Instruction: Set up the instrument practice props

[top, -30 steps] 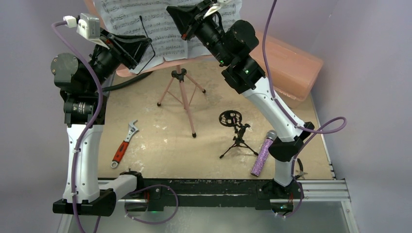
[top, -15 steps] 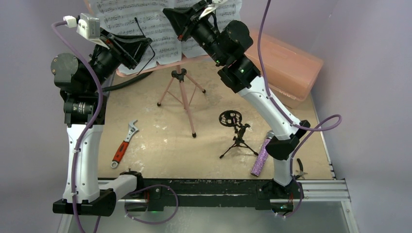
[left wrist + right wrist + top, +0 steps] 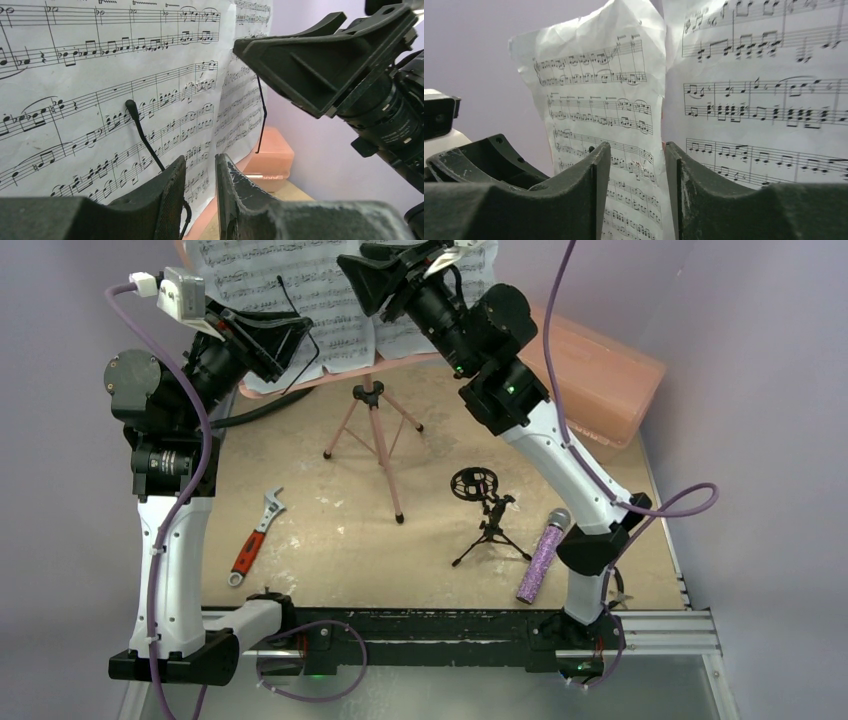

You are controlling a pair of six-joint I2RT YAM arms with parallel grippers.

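**A:** Status? Biggest to smallest.

**B:** Music stand (image 3: pixel 376 440) is upright at the far middle of the table (image 3: pixel 330 540). It has thin pink tripod legs, and its tray is mostly hidden by the pages (image 3: pixel 260 280). There are two white printed sheets propped side by side, and one is creased and curling along its inner edge.

**A:** Grippers?

**B:** Right gripper (image 3: pixel 636 150) has its fingers spread, lined up with the seam where the sheets meet, pinching nothing. Left gripper (image 3: pixel 200 165) sits low at the other sheet's bottom edge with a narrow gap between its fingers. Can't tell if they nip the tray lip or nothing.

**A:** What's the step?

**B:** Looks like squaring the pages. The paper is limp and the stand looks light on skinny legs. I'd back the right arm out straight without dragging the curled edge, and put no side load on the tray or it may tip. The sheets should lie flat under the wire clip (image 3: pixel 142 135), a thin black springy rod.

**A:** And the rest?

**B:** Mic stand (image 3: pixel 487 525) is a small black tripod with a ring on top, standing right of the pink legs. The microphone (image 3: pixel 541 558) is purple glitter with a silver head, lying flat just beside it by the right arm's base. It's not mounted yet.
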